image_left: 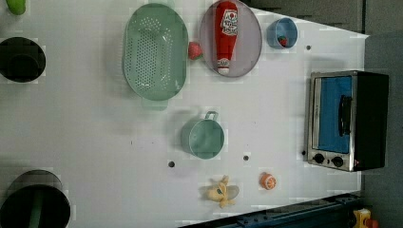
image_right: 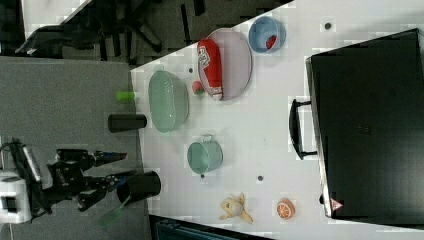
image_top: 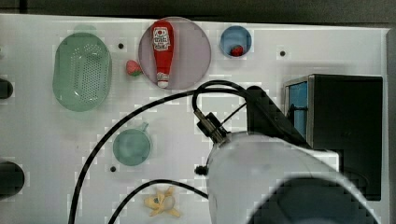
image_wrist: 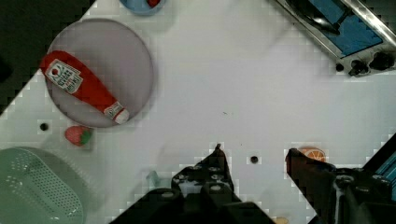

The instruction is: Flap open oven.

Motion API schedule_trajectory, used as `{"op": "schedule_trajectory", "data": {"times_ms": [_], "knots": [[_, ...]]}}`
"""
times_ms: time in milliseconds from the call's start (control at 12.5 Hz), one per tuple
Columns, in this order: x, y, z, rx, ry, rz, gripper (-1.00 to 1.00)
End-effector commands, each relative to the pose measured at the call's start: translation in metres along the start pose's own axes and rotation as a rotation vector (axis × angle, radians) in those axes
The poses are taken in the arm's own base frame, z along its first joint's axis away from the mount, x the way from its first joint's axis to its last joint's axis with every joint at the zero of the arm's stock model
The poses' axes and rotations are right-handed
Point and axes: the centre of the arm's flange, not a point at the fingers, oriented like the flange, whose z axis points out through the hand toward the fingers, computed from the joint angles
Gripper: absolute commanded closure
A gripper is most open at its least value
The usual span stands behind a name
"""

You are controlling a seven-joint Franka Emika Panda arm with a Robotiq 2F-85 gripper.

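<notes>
1. So my pincer [image_wrist: 254, 161] is hanging up above the desk [image_wrist: 243, 88] with its two fingers spread and nothing between them, just bare white surface underneath in the wrist view.
2. The oven [image_left: 347, 121] sits at the right edge of the left view, door shut as far as I can judge. In the wrist view it's up in the upper right corner of the frame, well apart from my fingertips.
3. The bit that matters: the black bar handle [image_left: 345, 115] runs along the blue door [image_left: 332, 114], up-and-down in the left view. In the right view the handle [image_right: 296, 129] sticks out from the oven's left face. I reckon I have to travel toward that corner and line up across the bar before pulling.
4. Containers, top view:
   - purple plate [image_top: 196, 70] with a ketchup bottle [image_top: 162, 51] lying on it
   - blue bowl [image_top: 227, 33] with something small and red inside
   - green colander [image_top: 81, 72], looks empty
   - teal cup [image_top: 132, 147], looks empty
5. A strawberry [image_top: 133, 68] lies just beside the plate; a banana [image_top: 162, 202] is near the bottom edge.
</notes>
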Motion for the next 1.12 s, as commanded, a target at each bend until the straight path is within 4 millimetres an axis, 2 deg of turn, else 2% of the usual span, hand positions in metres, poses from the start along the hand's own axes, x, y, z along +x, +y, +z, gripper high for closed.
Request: {"op": "schedule_trajectory", "data": {"times_ms": [80, 160, 400, 560, 880, 1120], "knots": [[0.017, 0.010, 0.026, -0.039, -0.048, -0.006, 0.55], [0.022, 0.016, 0.027, -0.037, -0.052, 0.002, 0.65], [0.045, 0.042, 0.034, -0.025, -0.072, -0.096, 0.65], [0.067, 0.067, 0.044, -0.015, -0.096, -0.208, 0.65], [0.112, 0.111, 0.080, 0.009, -0.123, -0.478, 0.65], [0.144, 0.132, 0.121, -0.016, -0.091, -0.662, 0.65]]}}
